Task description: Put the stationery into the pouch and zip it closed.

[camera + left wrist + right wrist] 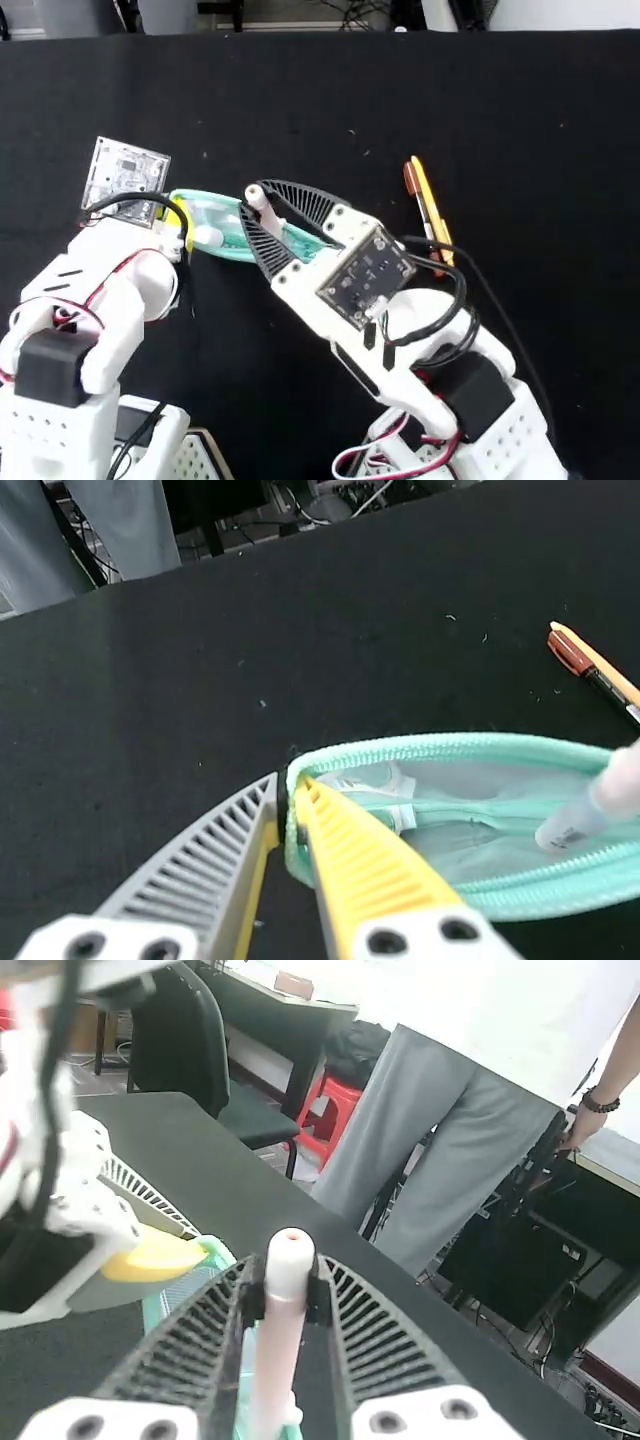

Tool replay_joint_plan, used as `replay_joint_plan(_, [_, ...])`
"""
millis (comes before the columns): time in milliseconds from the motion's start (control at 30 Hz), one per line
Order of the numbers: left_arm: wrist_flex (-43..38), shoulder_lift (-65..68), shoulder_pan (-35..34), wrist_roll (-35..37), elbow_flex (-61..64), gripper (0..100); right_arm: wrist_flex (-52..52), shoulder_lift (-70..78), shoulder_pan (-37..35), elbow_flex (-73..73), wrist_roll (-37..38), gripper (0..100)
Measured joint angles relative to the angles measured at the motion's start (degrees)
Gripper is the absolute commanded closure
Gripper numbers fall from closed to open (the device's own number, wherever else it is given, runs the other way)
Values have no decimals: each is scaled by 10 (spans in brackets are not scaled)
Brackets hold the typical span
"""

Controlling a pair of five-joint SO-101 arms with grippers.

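Note:
A mint-green pouch point(225, 232) lies open on the black table, its zipper rim point(430, 748) spread wide. My left gripper point(292, 815) is shut on the pouch's end edge, one grey and one yellow finger point(360, 865) pinching it. My right gripper point(285, 1295) is shut on a white marker point(280, 1330), held tilted with its lower end inside the pouch mouth point(585, 815). In the high view the right gripper point(262, 212) sits over the pouch's middle. Two pens, one yellow and one brown-orange point(428, 208), lie on the table to the right of the pouch.
A small white circuit board point(125, 172) is mounted on the left arm's wrist. The table's far half is bare black cloth point(330, 90). A person stands beyond the table edge in the right wrist view, one hand on a black object.

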Motion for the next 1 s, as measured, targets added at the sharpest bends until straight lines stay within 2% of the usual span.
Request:
replay_joint_plan(133, [0,0,1,0,0,970,0,0,0,14,0,979])
replay_joint_plan(267, [0,0,-2,0,0,970,4,9,4,39,2,921])
replay_joint_plan(433, [0,0,-2,0,0,970,4,10,1,40,1,914])
replay_joint_plan(600, [0,0,-3,0,0,970,44,6,1,17,1,782])
replay_joint_plan(833, [0,0,-3,0,0,970,139,6,3,-66,1,779])
replay_joint_plan(1000, [0,0,-3,0,0,970,161,6,4,-124,1,779])
